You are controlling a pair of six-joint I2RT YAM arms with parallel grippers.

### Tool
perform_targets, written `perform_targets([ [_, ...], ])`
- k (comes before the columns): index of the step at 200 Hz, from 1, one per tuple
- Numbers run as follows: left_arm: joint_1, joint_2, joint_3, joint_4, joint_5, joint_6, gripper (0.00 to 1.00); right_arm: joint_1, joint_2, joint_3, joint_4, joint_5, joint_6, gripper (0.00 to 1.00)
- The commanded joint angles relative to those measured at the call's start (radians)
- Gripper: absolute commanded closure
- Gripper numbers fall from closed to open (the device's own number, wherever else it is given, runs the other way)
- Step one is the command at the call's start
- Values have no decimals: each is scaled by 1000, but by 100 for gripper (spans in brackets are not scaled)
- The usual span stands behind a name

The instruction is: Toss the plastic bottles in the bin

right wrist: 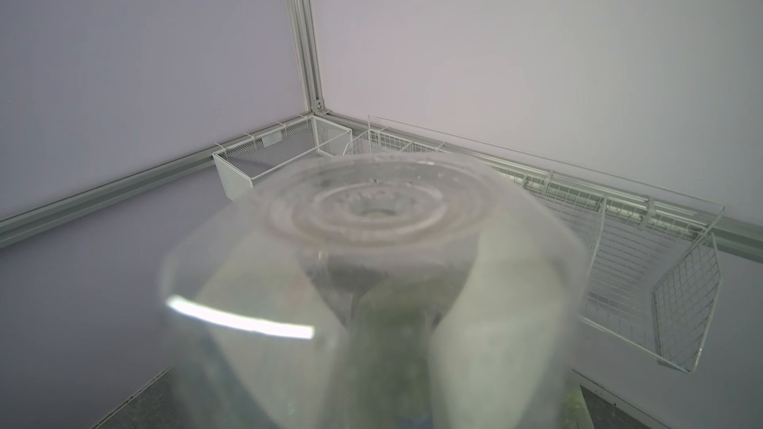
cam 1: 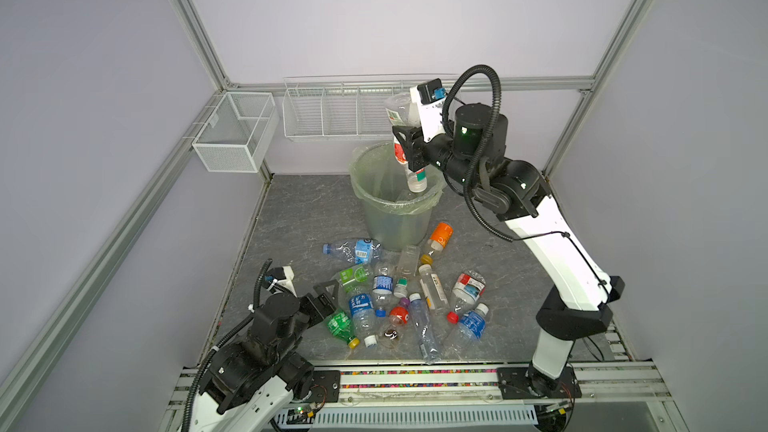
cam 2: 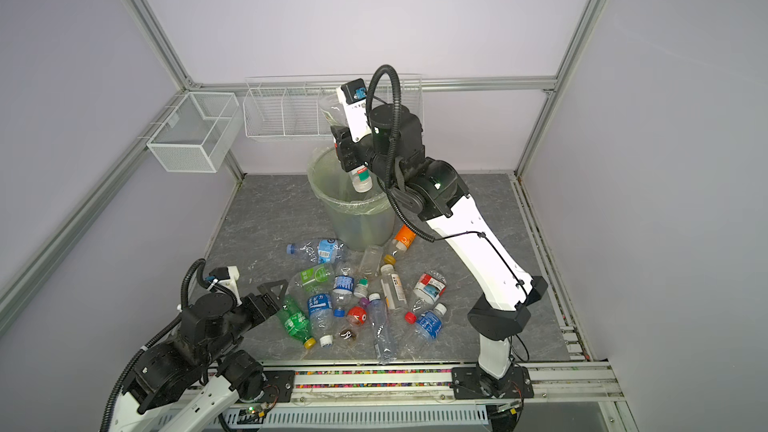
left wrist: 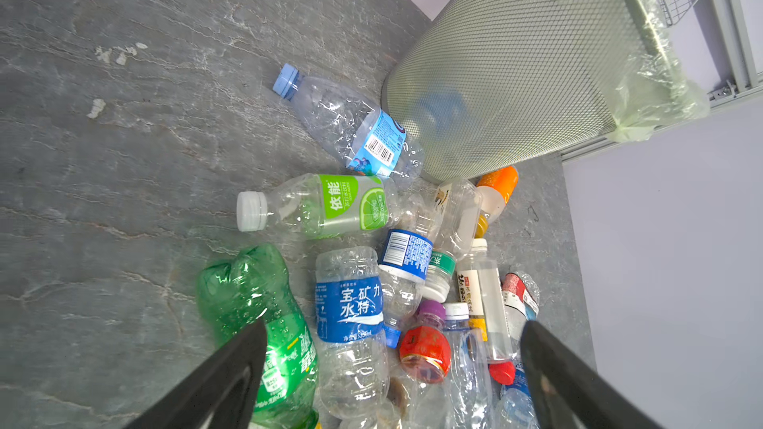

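Observation:
My right gripper (cam 1: pixel 409 151) is shut on a clear plastic bottle (cam 1: pixel 400 114) with a red and green label. It hangs neck down, its cap just inside the mouth of the bin (cam 1: pixel 395 218). In the right wrist view the bottle's clear base (right wrist: pixel 371 282) fills the picture and hides the jaws. Several plastic bottles (cam 1: pixel 399 297) lie in a heap on the grey floor in front of the bin. My left gripper (cam 1: pixel 332 299) stands open and empty low at the heap's left edge. Between its fingers (left wrist: pixel 231 377) show a green bottle (left wrist: pixel 268 323) and a blue-labelled one (left wrist: pixel 349 307).
A white mesh box (cam 1: pixel 232 135) hangs on the left frame rail and a long white wire rack (cam 1: pixel 332 114) on the back wall behind the bin. Aluminium posts and lilac walls close three sides. A blue-capped bottle (left wrist: pixel 351 125) lies against the bin's foot.

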Motion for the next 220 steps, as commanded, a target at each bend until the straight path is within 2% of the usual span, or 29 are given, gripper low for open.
perform_targets([
  [1, -1, -18, -2, -53, -23, -16, 5, -39, 13, 14, -39, -45, 72, 93],
  [73, -2, -34, -9, -59, -18, -31, 5, -111, 100, 11, 9, -108, 149, 93],
  [122, -1, -40, -4, -71, -15, -36, 6, -165, 272, 123, -19, -127, 221, 92],
  [127, -1, -42, -3, -73, -14, -36, 6, -169, 297, 145, -30, -116, 235, 78],
  [133, -1, -44, -1, -77, -17, -37, 5, -174, 324, 176, -57, -95, 247, 47],
  [134, -1, -46, -1, -78, -16, -36, 5, -175, 326, 182, -62, -90, 249, 44],
  [139, -1, -45, 1, -81, -16, -36, 6, -175, 351, 212, -90, -76, 250, 1],
  [140, -2, -46, 2, -83, -16, -36, 6, -175, 351, 212, -90, -76, 250, 1],
  [141, -2, -46, 3, -84, -16, -36, 6, -177, 359, 223, -103, -74, 248, 9],
  [142, -1, -47, 4, -85, -16, -36, 6, -178, 361, 229, -108, -74, 247, 10],
  [146, -1, -48, 6, -87, -18, -36, 5, -178, 372, 249, -127, -73, 240, 12],
  [166, -1, -61, 7, -96, -15, -37, 5, -178, 331, 215, -148, -75, 215, 12],
  [198, -1, -56, -14, -63, -14, -41, 5, -176, 117, -72, -6, -82, 186, 12],
  [220, -1, -21, -18, -27, 6, -35, 5, -176, 59, -110, -10, -77, 179, 12],
])
